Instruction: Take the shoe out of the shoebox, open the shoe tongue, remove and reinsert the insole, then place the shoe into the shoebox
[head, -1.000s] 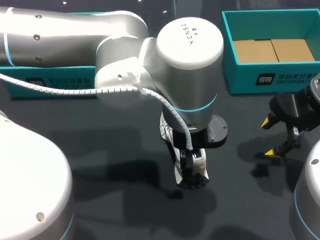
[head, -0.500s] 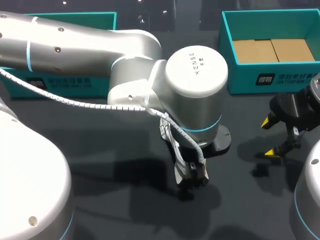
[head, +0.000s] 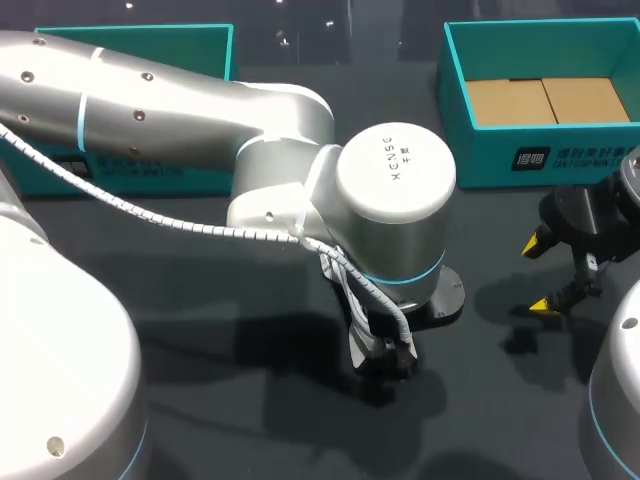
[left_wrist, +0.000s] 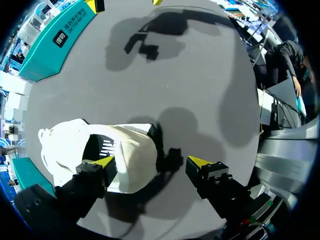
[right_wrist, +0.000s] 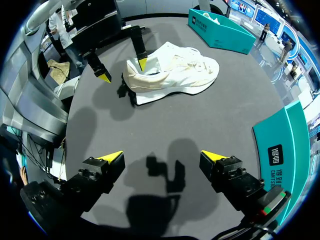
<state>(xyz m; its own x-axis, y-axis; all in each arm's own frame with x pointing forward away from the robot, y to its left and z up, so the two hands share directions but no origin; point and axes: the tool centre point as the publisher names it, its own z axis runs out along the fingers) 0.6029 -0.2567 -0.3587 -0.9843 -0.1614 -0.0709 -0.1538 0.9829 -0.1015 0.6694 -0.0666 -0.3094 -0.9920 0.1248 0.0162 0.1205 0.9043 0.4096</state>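
Note:
A white shoe stands upright on the dark table, its heel toward my left gripper. That gripper is open and straddles the heel: one fingertip is at the shoe's opening, the other stands outside, clear of the heel. In the head view my left wrist covers most of the shoe; the left gripper shows just under it. The teal shoebox with a cardboard floor stands at the back right. My right gripper hangs open over bare table in front of the box, holding nothing.
A second teal box stands at the back left, behind my left arm. In the right wrist view the shoe lies ahead of my right gripper, with bare table between them and the shoebox wall beside it.
My left arm has swung its wrist further over the shoe and come down at the heel, hiding more of it. The right arm has kept still.

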